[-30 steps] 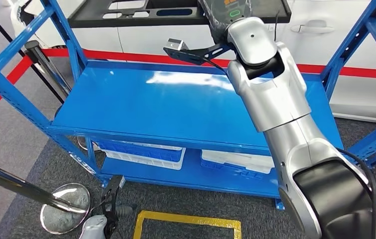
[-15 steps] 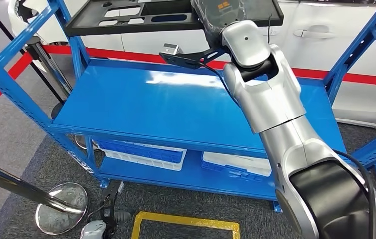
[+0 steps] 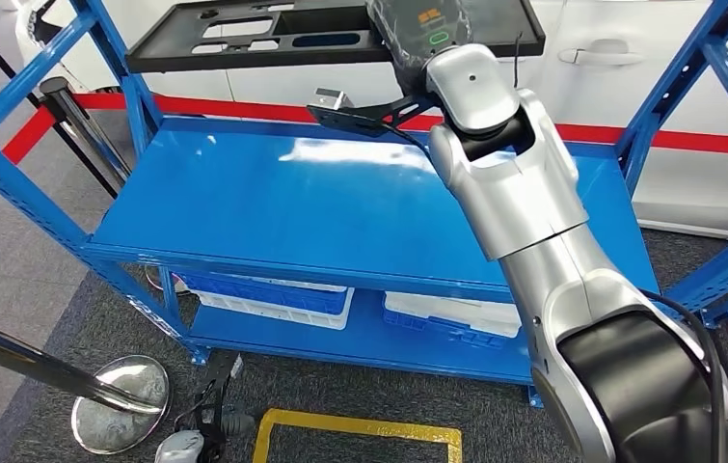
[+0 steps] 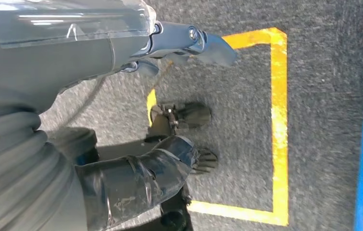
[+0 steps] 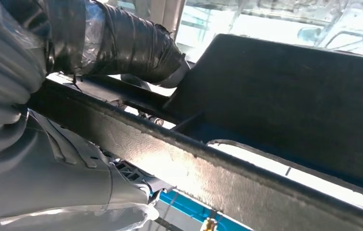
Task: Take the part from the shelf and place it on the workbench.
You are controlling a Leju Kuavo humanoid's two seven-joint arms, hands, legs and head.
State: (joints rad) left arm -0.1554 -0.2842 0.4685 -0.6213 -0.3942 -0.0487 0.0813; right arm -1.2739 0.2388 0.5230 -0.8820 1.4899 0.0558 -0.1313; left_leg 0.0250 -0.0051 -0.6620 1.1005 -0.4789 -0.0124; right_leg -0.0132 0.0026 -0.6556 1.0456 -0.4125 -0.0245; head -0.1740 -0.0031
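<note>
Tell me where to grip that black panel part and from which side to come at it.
Grip the black panel part on its long near edge, coming from the robot's side of the blue shelf. It is flat, thin and held level, so fingers can wrap the rim, as the right hand appears to in the right wrist view.

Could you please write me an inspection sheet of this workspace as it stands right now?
Surface: blue shelf, middle level bare and glossy; no workbench seen.
Job's things: black panel part, long and flat with cut-outs, held above the shelf level.
Clutter: white-and-blue bins on the lower level.
Hands: right hand grips the panel part's edge, thumb over the rim; left hand hangs over the floor, holding nothing, fingers apart.
Cables: black cable along the right arm.
Surroundings: grey carpet, yellow floor marking, red line, chrome stanchion base, white car body behind.
</note>
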